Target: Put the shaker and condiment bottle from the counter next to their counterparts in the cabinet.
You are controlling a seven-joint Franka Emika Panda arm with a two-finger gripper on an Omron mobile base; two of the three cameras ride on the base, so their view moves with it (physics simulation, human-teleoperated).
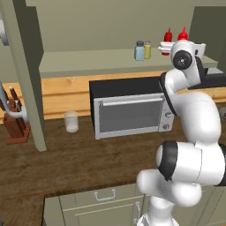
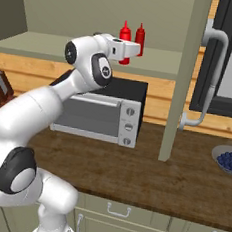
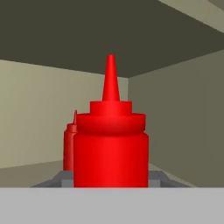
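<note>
My gripper is shut on the condiment bottle, a slim red squeeze bottle with a pointed nozzle, held upright inside the cabinet. Its red counterpart stands just behind it to the left. From the right base, my gripper grips the condiment bottle beside the other red bottle. The pale blue-grey shaker stands on the cabinet shelf, touching or nearly touching the yellowish shaker. Whether the held bottle rests on the shelf I cannot tell.
A black microwave sits on the dark wood counter under the shelf. A clear glass and a knife block stand to its left. A bowl of blueberries lies at the right, past the cabinet post.
</note>
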